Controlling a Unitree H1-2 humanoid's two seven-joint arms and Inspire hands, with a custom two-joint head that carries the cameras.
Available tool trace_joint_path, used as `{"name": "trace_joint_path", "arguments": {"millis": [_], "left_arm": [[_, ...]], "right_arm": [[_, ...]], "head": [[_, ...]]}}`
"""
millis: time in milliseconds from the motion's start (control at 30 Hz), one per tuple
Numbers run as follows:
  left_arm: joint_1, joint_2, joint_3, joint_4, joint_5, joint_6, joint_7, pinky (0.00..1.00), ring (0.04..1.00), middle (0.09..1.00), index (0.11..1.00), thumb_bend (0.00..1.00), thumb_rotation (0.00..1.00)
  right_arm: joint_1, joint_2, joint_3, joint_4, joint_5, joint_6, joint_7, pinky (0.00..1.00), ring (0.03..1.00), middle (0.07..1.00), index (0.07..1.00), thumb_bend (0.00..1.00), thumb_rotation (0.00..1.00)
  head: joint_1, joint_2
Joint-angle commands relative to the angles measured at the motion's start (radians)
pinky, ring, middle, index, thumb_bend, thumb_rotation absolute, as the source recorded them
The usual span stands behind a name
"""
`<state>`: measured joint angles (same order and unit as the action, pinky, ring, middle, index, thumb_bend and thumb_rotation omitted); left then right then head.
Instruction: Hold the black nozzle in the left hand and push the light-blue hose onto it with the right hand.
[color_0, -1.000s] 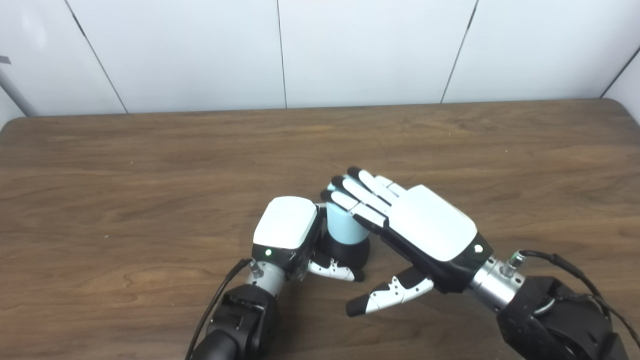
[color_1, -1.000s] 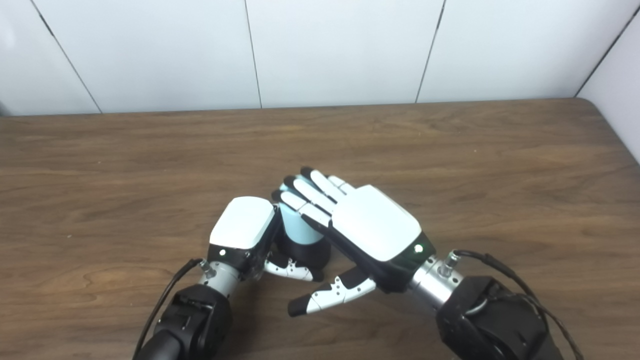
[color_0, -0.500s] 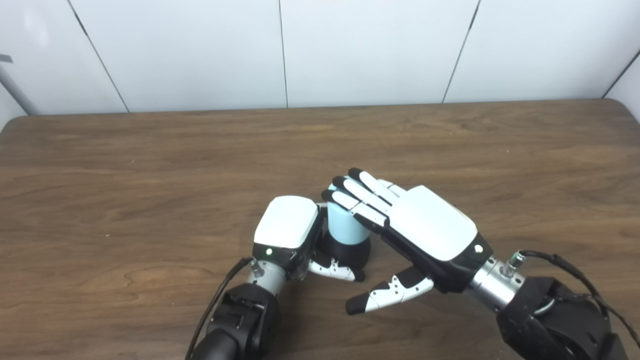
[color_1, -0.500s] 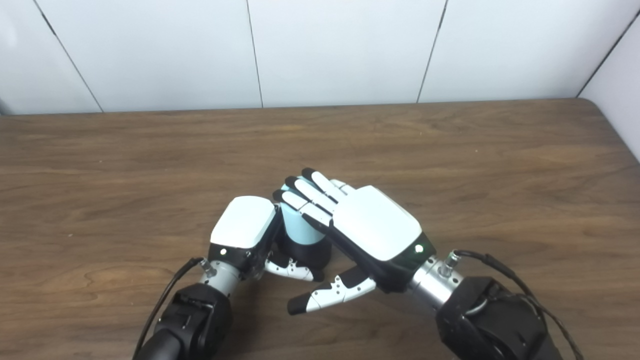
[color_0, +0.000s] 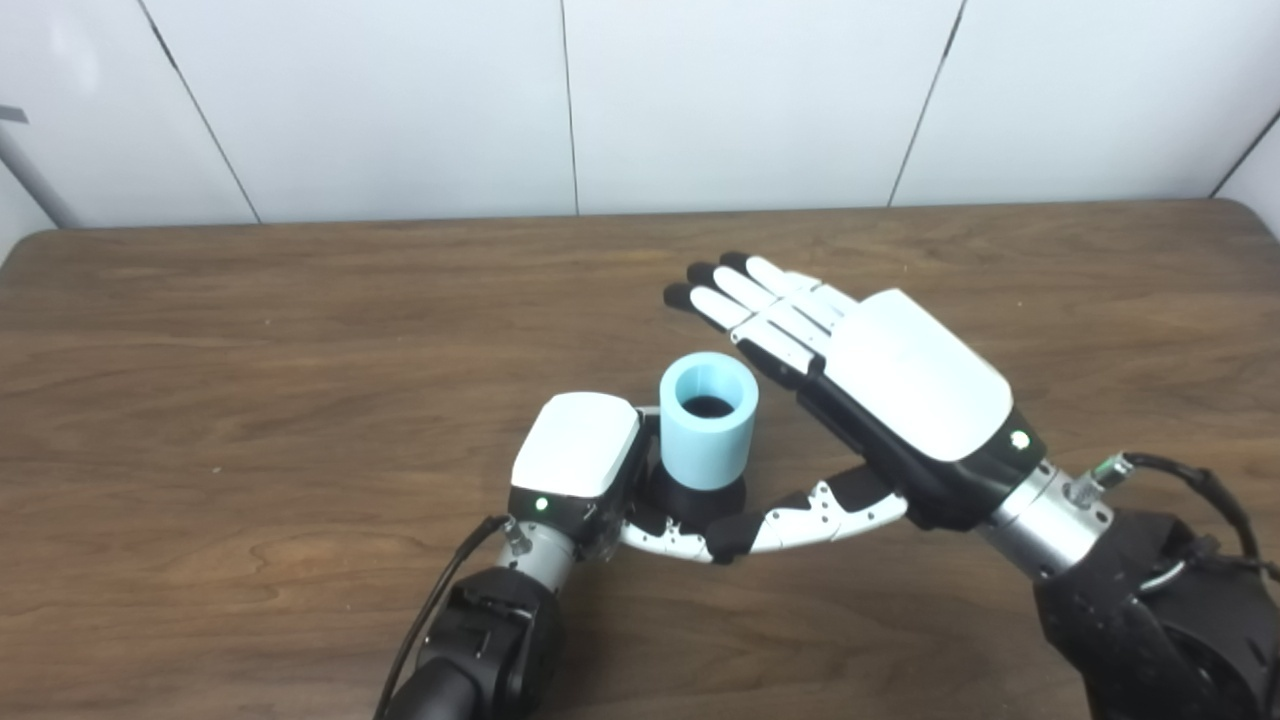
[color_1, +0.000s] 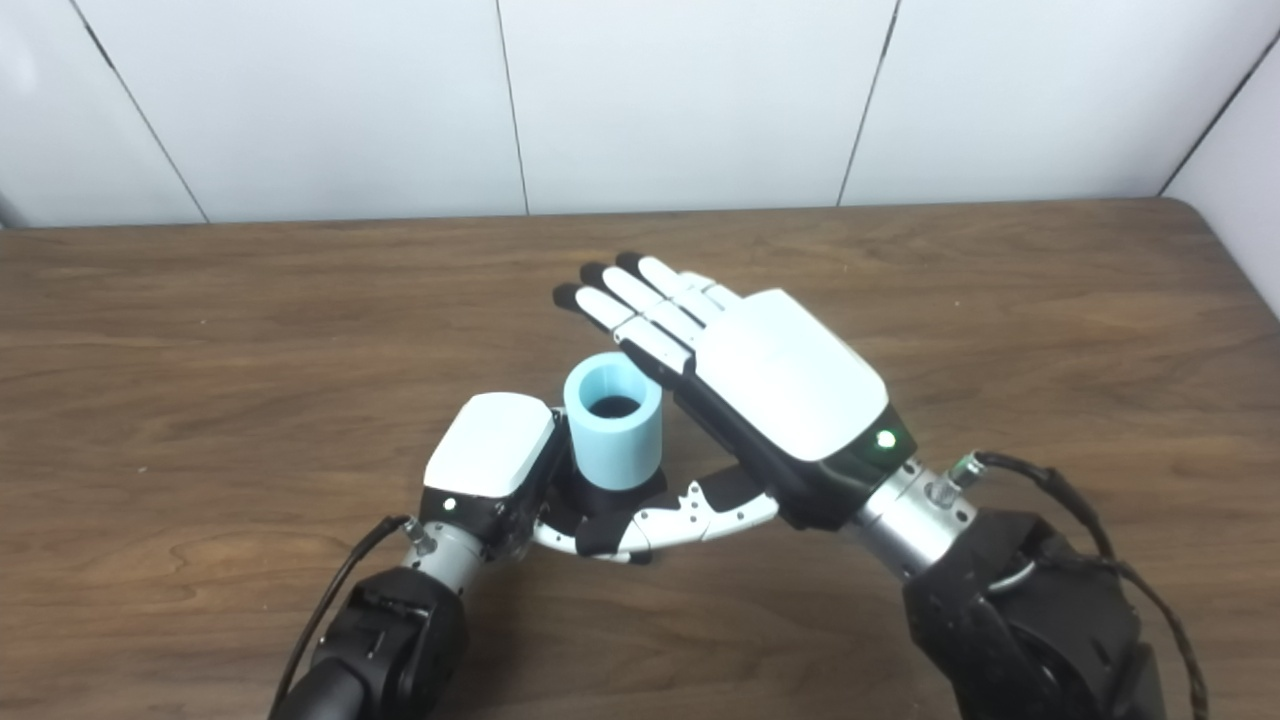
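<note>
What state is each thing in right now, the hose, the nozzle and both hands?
light-blue hose: upright, seated on the nozzle, open end up.
black nozzle: standing on the table, gripped by the left hand.
left hand: shut on the black nozzle.
right hand: open, fingers straight, above and beside the hose, holding nothing.

Looks like a robot lab or test bench setup, not anyone's home. Just a wood-grain table (color_0: 300, 330) with plain white wall panels (color_0: 400, 100) right behind it, and two cabled humanoid arms (color_0: 1150, 620) reaching over the table.
</note>
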<state>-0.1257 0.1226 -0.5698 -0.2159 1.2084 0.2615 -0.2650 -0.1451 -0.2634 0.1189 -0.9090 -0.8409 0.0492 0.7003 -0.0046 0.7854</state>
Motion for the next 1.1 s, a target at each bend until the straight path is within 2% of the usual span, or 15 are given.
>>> {"name": "trace_joint_path", "arguments": {"millis": [0, 200, 333, 367, 467, 500, 533, 567, 633, 900, 1033, 1067], "left_arm": [[0.044, 0.007, -0.024, 0.050, -0.011, -0.007, -0.060, 0.35, 0.420, 0.407, 0.495, 0.52, 0.00], [0.045, 0.004, -0.022, 0.051, -0.001, 0.001, -0.057, 0.33, 0.408, 0.408, 0.494, 0.52, 0.00], [0.048, 0.002, -0.014, 0.050, -0.009, -0.001, -0.040, 0.36, 0.430, 0.417, 0.500, 0.52, 0.00], [0.047, 0.006, -0.012, 0.046, -0.016, -0.011, -0.031, 0.38, 0.461, 0.439, 0.498, 0.52, 0.00], [0.042, 0.020, -0.005, 0.036, -0.047, -0.045, -0.008, 0.53, 0.617, 0.623, 0.495, 0.52, 0.05], [0.040, 0.026, -0.002, 0.036, -0.058, -0.059, 0.002, 0.57, 0.650, 0.653, 0.533, 0.60, 0.05], [0.037, 0.032, 0.002, 0.036, -0.068, -0.076, 0.018, 0.61, 0.681, 0.682, 0.612, 0.77, 0.06], [0.035, 0.037, 0.006, 0.035, -0.077, -0.089, 0.028, 0.65, 0.704, 0.707, 0.662, 0.87, 0.06], [0.027, 0.048, 0.011, 0.026, -0.074, -0.099, 0.033, 0.72, 0.769, 0.777, 0.753, 0.97, 0.12], [-0.013, 0.081, 0.047, -0.028, -0.028, -0.090, -0.001, 0.97, 0.941, 0.916, 0.909, 1.00, 0.29], [-0.026, 0.092, 0.083, -0.056, -0.032, -0.102, -0.006, 1.00, 0.949, 0.921, 0.930, 1.00, 0.33], [-0.027, 0.092, 0.092, -0.063, -0.031, -0.103, -0.009, 0.93, 0.893, 0.879, 0.902, 1.00, 0.34]], "right_arm": [[-0.028, -0.002, -0.029, -0.030, 0.015, 0.017, -0.003, 0.92, 0.979, 0.967, 0.945, 0.61, 1.00], [-0.022, -0.006, -0.059, -0.023, 0.031, 0.032, 0.005, 0.91, 0.985, 0.968, 0.940, 0.61, 1.00], [-0.019, -0.007, -0.058, -0.015, 0.009, 0.031, 0.021, 0.91, 0.990, 0.964, 0.948, 0.61, 1.00], [-0.016, -0.007, -0.058, -0.012, 0.007, 0.030, 0.022, 0.91, 0.990, 0.963, 0.950, 0.61, 1.00], [-0.013, -0.003, -0.058, -0.006, 0.002, 0.028, 0.025, 0.91, 0.983, 0.961, 0.956, 0.61, 1.00], [-0.013, -0.001, -0.057, -0.005, -0.001, 0.027, 0.026, 0.91, 0.982, 0.961, 0.958, 0.61, 1.00], [-0.012, 0.000, -0.057, -0.005, -0.003, 0.027, 0.026, 0.91, 0.981, 0.961, 0.958, 0.61, 1.00], [-0.011, 0.002, -0.057, -0.004, -0.007, 0.028, 0.027, 0.91, 0.982, 0.962, 0.959, 0.61, 1.00], [-0.009, 0.005, -0.055, -0.002, -0.013, 0.024, 0.024, 0.91, 0.978, 0.962, 0.960, 0.61, 1.00], [-0.001, 0.021, -0.053, 0.004, -0.018, 0.013, 0.013, 0.90, 0.972, 0.957, 0.963, 0.64, 1.00], [0.000, 0.027, -0.051, 0.009, -0.022, 0.011, 0.012, 0.91, 0.976, 0.960, 0.969, 0.65, 1.00], [0.001, 0.029, -0.051, 0.011, -0.023, 0.010, 0.011, 0.91, 0.977, 0.961, 0.970, 0.65, 1.00]], "head": [[0.002, 0.000], [0.004, 0.000], [0.006, 0.000], [0.007, 0.000], [0.006, 0.000], [0.006, 0.000], [0.006, 0.000], [0.004, -0.001], [0.001, -0.002], [0.005, -0.005], [0.006, -0.006], [0.006, -0.006]]}}
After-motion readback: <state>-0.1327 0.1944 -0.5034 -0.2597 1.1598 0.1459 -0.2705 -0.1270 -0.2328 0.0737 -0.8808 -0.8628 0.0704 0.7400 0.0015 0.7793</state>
